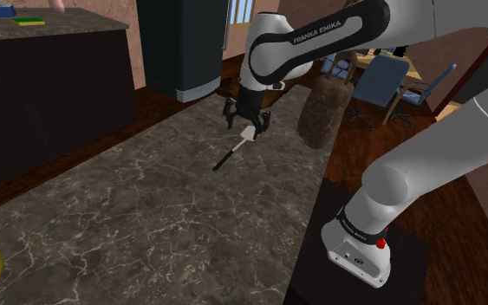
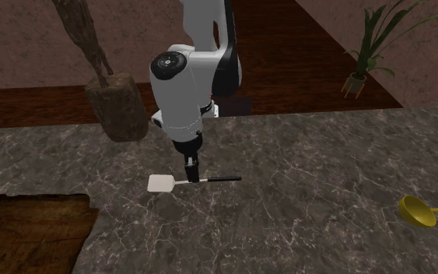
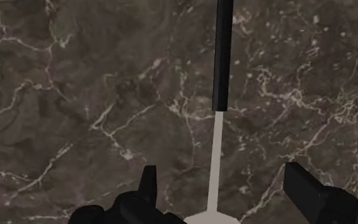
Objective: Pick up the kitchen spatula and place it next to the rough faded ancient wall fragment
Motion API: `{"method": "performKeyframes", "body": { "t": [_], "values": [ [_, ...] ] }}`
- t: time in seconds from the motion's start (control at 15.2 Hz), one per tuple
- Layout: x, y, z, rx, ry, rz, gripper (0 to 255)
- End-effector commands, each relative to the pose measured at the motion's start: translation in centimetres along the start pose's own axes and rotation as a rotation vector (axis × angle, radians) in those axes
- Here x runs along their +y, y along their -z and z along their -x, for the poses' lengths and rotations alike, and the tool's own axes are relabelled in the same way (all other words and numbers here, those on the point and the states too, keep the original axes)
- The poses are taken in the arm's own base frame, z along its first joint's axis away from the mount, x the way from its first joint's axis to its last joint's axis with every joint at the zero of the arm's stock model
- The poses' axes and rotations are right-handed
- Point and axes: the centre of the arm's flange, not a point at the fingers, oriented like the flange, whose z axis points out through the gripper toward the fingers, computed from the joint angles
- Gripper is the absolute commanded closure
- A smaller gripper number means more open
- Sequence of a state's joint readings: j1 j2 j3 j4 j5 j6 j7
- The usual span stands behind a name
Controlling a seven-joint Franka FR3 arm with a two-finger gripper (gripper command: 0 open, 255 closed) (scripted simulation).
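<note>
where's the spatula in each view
Shoulder view: spatula at centre, under the gripper, in front of the brown wall fragment.
Second exterior view: spatula left of centre, blade toward that view's left, above-right of the fragment.
Wrist view: spatula shaft between the open fingers.
Shared landmark: gripper over its neck.

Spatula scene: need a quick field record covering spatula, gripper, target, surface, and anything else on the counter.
spatula: lies flat on the counter, pale blade, black handle, not lifted
gripper: open, low over the spatula, fingers either side of its thin neck, not touching it
wall fragment: flat brown slab on the counter, apart from the spatula
counter: dark veined marble
other: yellow ladle at the second exterior view's right
task state: grasp not yet made
</note>
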State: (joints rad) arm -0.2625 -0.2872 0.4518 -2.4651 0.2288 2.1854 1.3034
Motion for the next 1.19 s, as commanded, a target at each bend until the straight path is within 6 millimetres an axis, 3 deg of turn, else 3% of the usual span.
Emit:
{"method": "performKeyframes", "body": {
  "t": [0.0,0.46,0.92,0.99,1.12],
  "values": [
    [-0.8,-1.6,-0.5,-0.004,-0.061,-0.003,0],
    [-0.8,-5.0,-0.5,-0.004,-0.061,-0.003,0],
    [-0.8,-5.0,-0.5,-0.004,-0.061,-0.002,0],
    [-0.8,-5.0,-0.5,-0.004,-0.061,-0.002,255],
    [-0.8,-5.0,-0.5,-0.004,-0.061,-0.002,255]
  ]
}}
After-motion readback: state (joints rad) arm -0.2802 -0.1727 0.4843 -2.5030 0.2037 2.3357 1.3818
